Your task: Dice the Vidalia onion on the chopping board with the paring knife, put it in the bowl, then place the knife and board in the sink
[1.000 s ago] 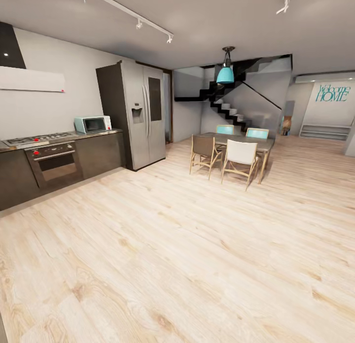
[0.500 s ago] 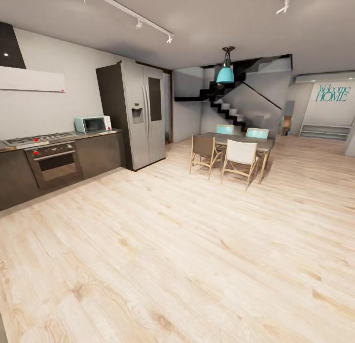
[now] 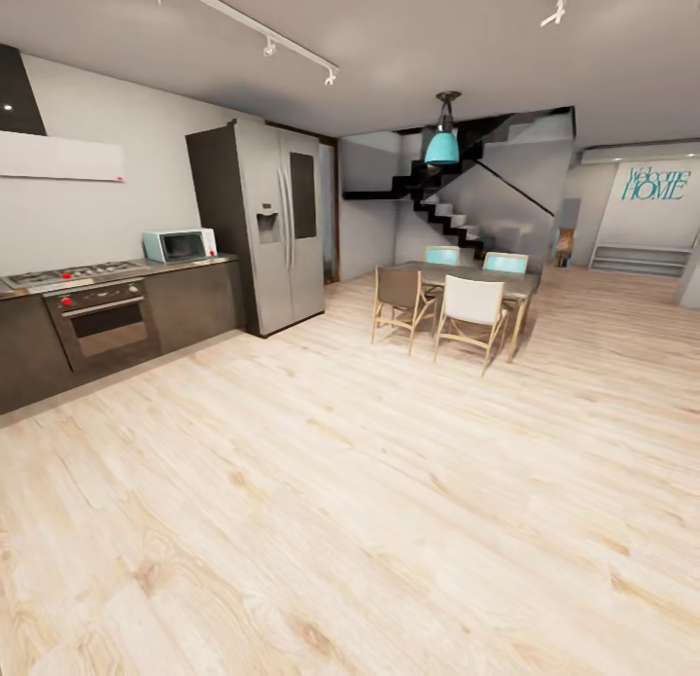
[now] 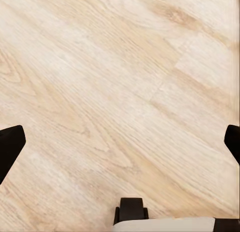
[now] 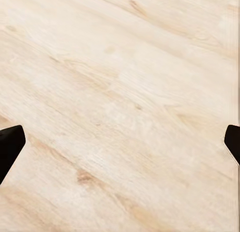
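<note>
- The robot stands in the open room on the pale wooden plank floor (image 3: 389,520), and the kitchen run is at the left side of the head view.
- There the grey glossy bench over dark cabinet fronts (image 3: 194,262) carries a small pale-green microwave (image 3: 178,245) and a gas hob (image 3: 68,273), with a built-in dark oven (image 3: 102,321) under the hob.
- A tall grey double-door fridge (image 3: 272,229) stands just beside the end of this bench.
- Farther off are a dark dining table (image 3: 472,279) with wooden chairs and a turquoise hanging lamp (image 3: 442,146) above it.
- The onion, board, knife, bowl and sink are nowhere in these pictures; I judge they are on a part of the kitchen outside the frame, perhaps more to the left.
- The left tool (image 4: 120,142) has its two dark fingertips wide apart at both edges of its wrist view, with nothing between them, over bare floor.
- The right tool (image 5: 120,142) is spread in the same way, also holding nothing.
- As a judgement from the task: the onion is small, round and probably smooth, so it may roll or slip; it is best taken across its widest middle.
- The knife is slim and light; the handle is the safe place to grip.
- The board is stiff and flat, so one edge should be taken.
</note>
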